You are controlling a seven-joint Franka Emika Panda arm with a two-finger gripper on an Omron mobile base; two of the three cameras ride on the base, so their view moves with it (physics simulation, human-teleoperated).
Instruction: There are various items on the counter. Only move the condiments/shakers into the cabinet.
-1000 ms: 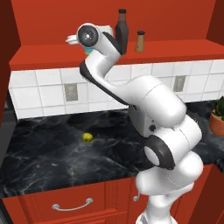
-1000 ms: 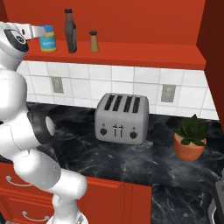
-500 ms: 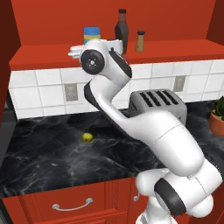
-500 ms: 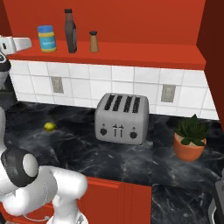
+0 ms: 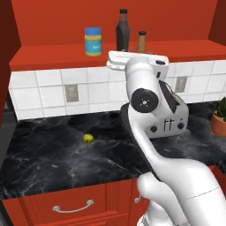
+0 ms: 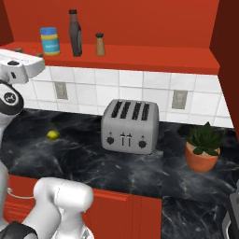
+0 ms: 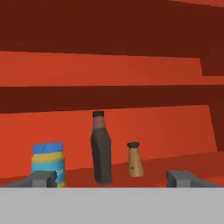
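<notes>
On the red shelf floor of the cabinet [image 5: 53, 57] three things stand upright in a row. They are the blue-capped yellow jar [image 5: 93, 41] [image 6: 49, 40] [image 7: 48, 164], the dark brown bottle [image 5: 122, 31] [image 6: 74, 33] [image 7: 101, 148] and the small tan shaker [image 5: 141, 42] [image 6: 99, 45] [image 7: 134, 159]. My gripper [image 7: 113, 179] is open and holds nothing. It hangs in front of the shelf, drawn back from the row and facing it. The small yellow fruit [image 5: 88, 138] [image 6: 53, 135] lies on the black counter [image 5: 53, 154].
A silver toaster [image 6: 130, 126] stands on the counter against the white tiled wall, partly behind my arm in the left base view. A potted plant [image 6: 203, 147] sits at the right. Red drawers with metal handles [image 5: 73, 206] run below the counter edge.
My gripper let go of the blue-capped jar, which stays on the shelf. The hand has backed away from the cabinet and the arm has swung into a new pose.
</notes>
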